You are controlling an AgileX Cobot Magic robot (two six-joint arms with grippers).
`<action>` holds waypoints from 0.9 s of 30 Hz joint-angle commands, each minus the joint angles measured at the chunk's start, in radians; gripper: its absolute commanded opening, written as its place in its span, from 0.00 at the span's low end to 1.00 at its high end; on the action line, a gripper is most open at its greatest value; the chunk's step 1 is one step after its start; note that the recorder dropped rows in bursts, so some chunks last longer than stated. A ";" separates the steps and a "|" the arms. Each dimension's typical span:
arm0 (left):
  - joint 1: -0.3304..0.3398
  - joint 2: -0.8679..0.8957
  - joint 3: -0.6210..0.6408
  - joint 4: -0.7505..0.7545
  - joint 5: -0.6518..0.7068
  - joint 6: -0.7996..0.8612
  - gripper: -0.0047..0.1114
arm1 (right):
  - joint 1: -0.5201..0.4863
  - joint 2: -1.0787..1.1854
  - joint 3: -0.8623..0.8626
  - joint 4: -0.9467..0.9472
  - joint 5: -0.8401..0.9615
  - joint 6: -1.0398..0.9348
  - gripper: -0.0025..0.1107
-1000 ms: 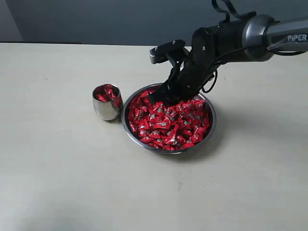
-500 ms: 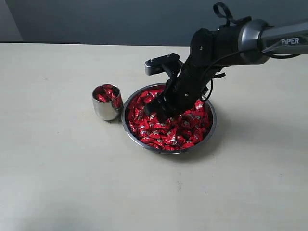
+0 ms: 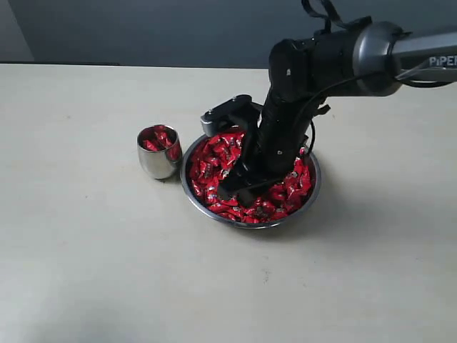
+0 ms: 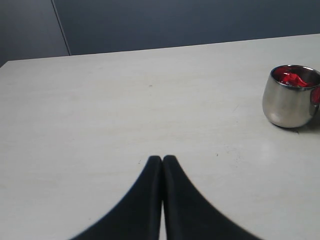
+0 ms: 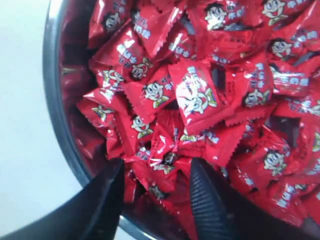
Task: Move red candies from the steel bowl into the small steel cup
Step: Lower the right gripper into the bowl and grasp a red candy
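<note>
The steel bowl [image 3: 315, 187] sits mid-table, heaped with red candies [image 3: 214, 158]. My right gripper [image 3: 236, 191] points steeply down above the pile near the bowl's front-left side. In the right wrist view that gripper [image 5: 156, 167] is open, its two dark fingers hovering above the red candies [image 5: 195, 95] close to the bowl's rim [image 5: 52, 100], with candies visible between them. The small steel cup [image 3: 158, 160] stands upright just left of the bowl with several candies inside. My left gripper [image 4: 162, 159] is shut on nothing, over bare table, well away from the cup [image 4: 290, 102].
The pale tabletop [image 3: 93, 257] stretches around the bowl and cup. A dark wall [image 3: 143, 28] runs along the table's far edge. The right arm's dark body and cable [image 3: 321, 64] hang over the back of the bowl.
The right gripper has swung from the bowl's back rim forward over the candies near the front-left. Its jaws have spread slightly. Cup and bowl have not moved.
</note>
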 commanded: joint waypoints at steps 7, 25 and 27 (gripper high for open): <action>-0.005 -0.005 -0.008 0.002 -0.005 -0.001 0.04 | -0.001 -0.050 0.123 -0.034 -0.154 0.032 0.58; -0.005 -0.005 -0.008 0.002 -0.005 -0.001 0.04 | -0.001 0.005 0.123 0.003 -0.174 0.032 0.16; -0.005 -0.005 -0.008 0.002 -0.005 -0.001 0.04 | -0.001 -0.009 0.123 0.000 -0.175 0.032 0.01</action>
